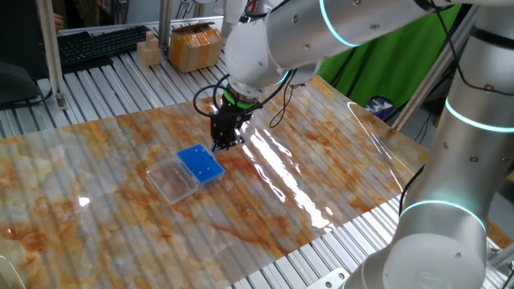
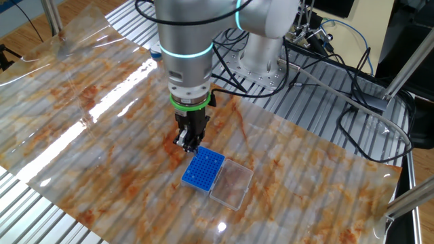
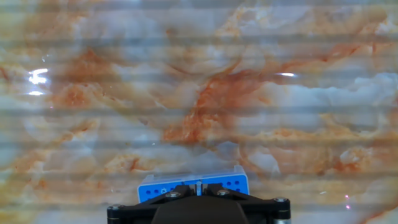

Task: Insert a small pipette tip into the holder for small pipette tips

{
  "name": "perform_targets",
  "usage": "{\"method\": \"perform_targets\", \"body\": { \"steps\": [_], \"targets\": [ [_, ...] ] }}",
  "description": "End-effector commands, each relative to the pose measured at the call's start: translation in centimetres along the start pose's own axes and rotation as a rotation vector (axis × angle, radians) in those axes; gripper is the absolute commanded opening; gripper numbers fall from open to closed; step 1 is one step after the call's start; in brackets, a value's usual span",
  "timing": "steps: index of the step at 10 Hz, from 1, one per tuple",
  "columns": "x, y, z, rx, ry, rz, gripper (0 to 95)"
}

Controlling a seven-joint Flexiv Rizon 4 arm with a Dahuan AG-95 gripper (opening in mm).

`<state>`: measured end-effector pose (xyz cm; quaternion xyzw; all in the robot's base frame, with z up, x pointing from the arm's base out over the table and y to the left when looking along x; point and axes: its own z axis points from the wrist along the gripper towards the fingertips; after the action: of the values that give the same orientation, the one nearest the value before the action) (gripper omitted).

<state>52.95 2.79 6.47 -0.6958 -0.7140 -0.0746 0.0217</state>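
Note:
The holder for small pipette tips, a small bright blue rack (image 1: 199, 164) with a grid of tiny holes, lies on the marble-patterned table. It also shows in the other fixed view (image 2: 203, 169) and at the bottom of the hand view (image 3: 155, 186). My gripper (image 1: 225, 144) points down just above the rack's far edge, as the other fixed view (image 2: 190, 144) also shows. In the hand view my gripper (image 3: 198, 190) has its jaws close together on a thin pale sliver, the small pipette tip (image 3: 198, 184), which stands over the rack's top.
A clear, colourless plastic tray (image 1: 171, 180) lies against the blue rack, and it shows in the other fixed view too (image 2: 232, 184). Cardboard boxes (image 1: 195, 46) and a keyboard (image 1: 96, 44) sit beyond the table's far edge. Cables (image 2: 339, 102) lie near the arm's base.

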Motion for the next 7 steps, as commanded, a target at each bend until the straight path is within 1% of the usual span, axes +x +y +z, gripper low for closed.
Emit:
{"method": "perform_targets", "body": {
  "steps": [1,3,4,5,6,7],
  "targets": [
    [0.02,0.08,0.13,-0.002,-0.016,0.0,0.0],
    [0.06,0.13,0.25,-0.002,-0.043,-0.002,0.0],
    [0.1,0.18,0.35,-0.001,-0.064,-0.005,0.0],
    [0.11,0.19,0.39,-0.002,-0.066,-0.006,0.0],
    [0.13,0.21,0.44,-0.002,-0.081,-0.005,0.0],
    [0.14,0.21,0.45,-0.002,-0.087,-0.006,0.0]
  ]
}}
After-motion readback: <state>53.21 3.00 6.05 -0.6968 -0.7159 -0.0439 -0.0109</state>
